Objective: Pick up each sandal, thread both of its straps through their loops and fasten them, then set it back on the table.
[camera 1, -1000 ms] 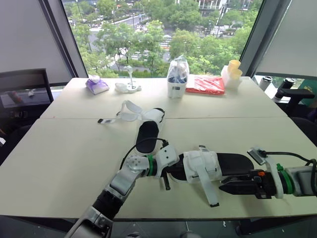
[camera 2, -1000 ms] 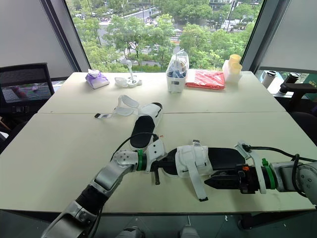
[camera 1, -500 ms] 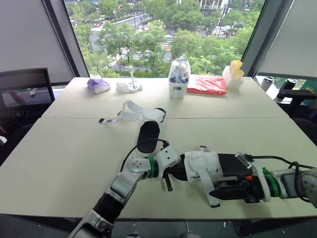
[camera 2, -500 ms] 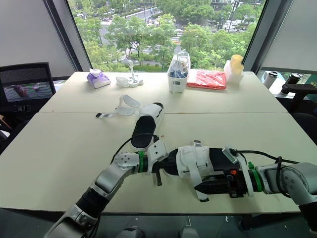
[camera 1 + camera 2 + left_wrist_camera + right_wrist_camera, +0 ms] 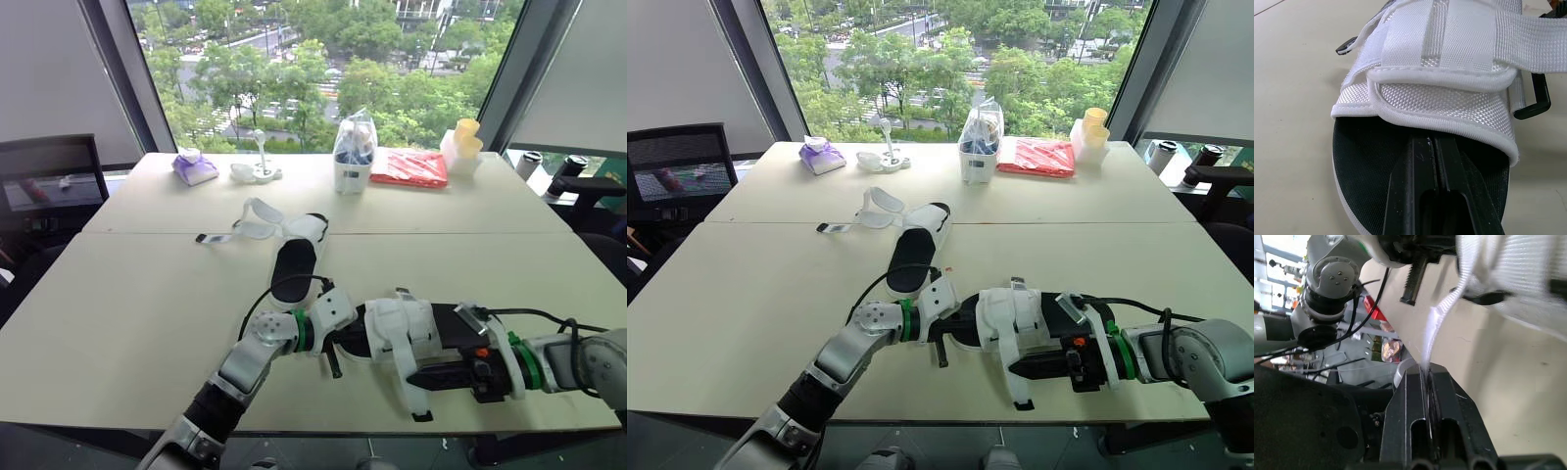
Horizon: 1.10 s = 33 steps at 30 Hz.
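The near sandal [image 5: 446, 323], black-soled with white straps, lies close to the table's front edge. My left gripper [image 5: 343, 340] is at its toe end; in the left wrist view its shut fingers [image 5: 1449, 161] rest on the black insole [image 5: 1366, 161] just under the front strap [image 5: 1444, 98]. My right gripper [image 5: 411, 377] comes in from the right along the sandal's near side, shut on the end of a loose white strap [image 5: 1437, 323]. The second sandal [image 5: 293, 259] lies farther back at the table's middle, with its white straps [image 5: 257, 223] spread open to the left.
Along the far edge stand a purple item [image 5: 193, 168], a small white object [image 5: 255, 172], a bagged container [image 5: 351, 152], a red packet [image 5: 407, 167] and yellow cups [image 5: 460, 143]. Chairs stand at the left [image 5: 49, 181] and right [image 5: 578, 186].
My right gripper slid left along the near sandal's side and shut on the loose strap's end. The left arm stayed put.
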Each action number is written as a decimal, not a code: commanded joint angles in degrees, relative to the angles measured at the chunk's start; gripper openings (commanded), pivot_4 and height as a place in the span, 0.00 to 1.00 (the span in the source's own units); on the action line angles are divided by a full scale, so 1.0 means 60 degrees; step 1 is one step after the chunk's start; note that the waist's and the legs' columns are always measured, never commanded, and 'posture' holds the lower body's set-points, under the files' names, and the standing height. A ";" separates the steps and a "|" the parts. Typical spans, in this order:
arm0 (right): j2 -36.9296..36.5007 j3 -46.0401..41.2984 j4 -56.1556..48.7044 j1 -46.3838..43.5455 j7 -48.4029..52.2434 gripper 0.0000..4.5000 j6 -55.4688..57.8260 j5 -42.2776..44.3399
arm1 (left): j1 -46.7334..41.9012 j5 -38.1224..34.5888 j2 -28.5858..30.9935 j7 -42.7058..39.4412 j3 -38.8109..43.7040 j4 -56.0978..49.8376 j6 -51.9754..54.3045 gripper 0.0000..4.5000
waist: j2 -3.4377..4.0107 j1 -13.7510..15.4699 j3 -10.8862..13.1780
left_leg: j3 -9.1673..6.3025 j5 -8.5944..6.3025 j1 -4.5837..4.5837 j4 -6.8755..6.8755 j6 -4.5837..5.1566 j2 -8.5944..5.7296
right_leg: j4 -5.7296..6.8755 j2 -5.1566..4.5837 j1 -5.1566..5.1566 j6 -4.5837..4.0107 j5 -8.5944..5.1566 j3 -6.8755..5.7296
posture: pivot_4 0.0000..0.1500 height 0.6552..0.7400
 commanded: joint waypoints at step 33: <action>0.1130 0.0904 0.3403 -0.4046 0.1317 0.03 0.0019 -0.1806 | 0.0316 0.0314 0.0190 0.0085 -0.0537 0.0251 0.0392 0.00 | 0.0005 -0.0017 -0.0004 | -0.0008 -0.0004 -0.0002 0.0003 0.0008 -0.0013 | 0.0005 -0.0010 0.0002 -0.0009 0.0020 -0.0008 | 1.00 1.00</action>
